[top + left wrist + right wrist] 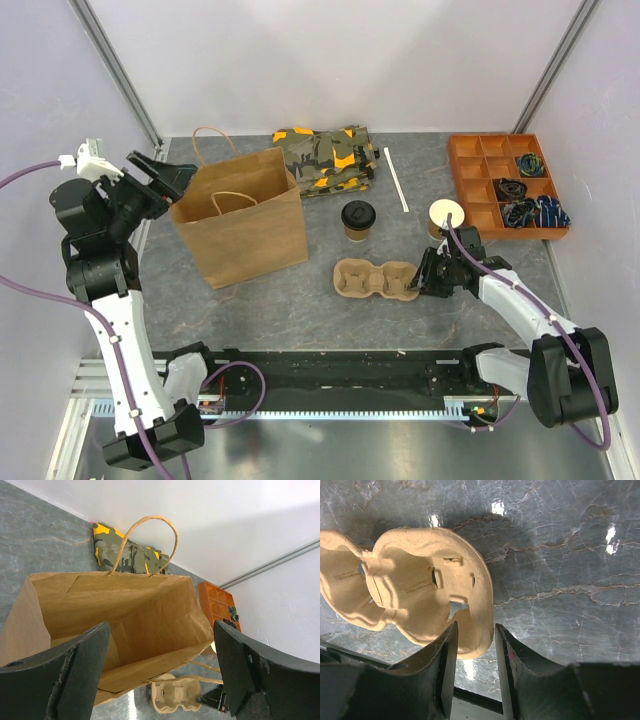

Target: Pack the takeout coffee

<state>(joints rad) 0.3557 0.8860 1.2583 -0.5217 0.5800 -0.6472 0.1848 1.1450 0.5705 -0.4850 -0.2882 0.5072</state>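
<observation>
The takeout coffee, a small kraft cup with a black sip lid, stands upright mid-table, right of the open brown paper bag. My left gripper is open and empty, raised at the bag's upper left corner. In the left wrist view it looks down into the bag's mouth, and the coffee is hidden. My right gripper is low at the right end of the pulp carrier tray. In the right wrist view its narrowly open jaws straddle the tray's rim.
A lidless cup with a cream inside stands behind my right gripper. A white straw and a folded camouflage cloth lie at the back. An orange compartment box sits at the back right. Walls close the back and sides.
</observation>
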